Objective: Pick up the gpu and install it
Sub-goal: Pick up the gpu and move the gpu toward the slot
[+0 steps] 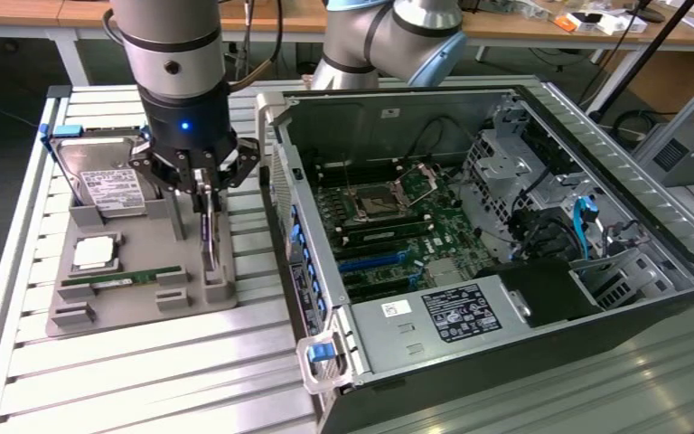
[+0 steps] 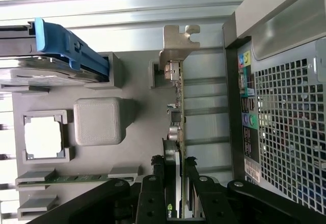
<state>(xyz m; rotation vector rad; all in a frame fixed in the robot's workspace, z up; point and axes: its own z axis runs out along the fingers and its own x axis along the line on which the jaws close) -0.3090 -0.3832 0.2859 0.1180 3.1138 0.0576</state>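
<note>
On the slatted worktop (image 1: pixel 142 380), at the exterior view's left, a grey holder tray (image 1: pixel 130 312) carries a hard drive (image 1: pixel 106 185), a processor (image 1: pixel 94 253) and a memory stick (image 1: pixel 124 278). Just right of these, the end effector (image 1: pixel 206 194) is clamped on the gpu (image 1: pixel 210 240), which stands on edge in the tray's slot. Further right sits the open computer case (image 1: pixel 444 226).
</note>
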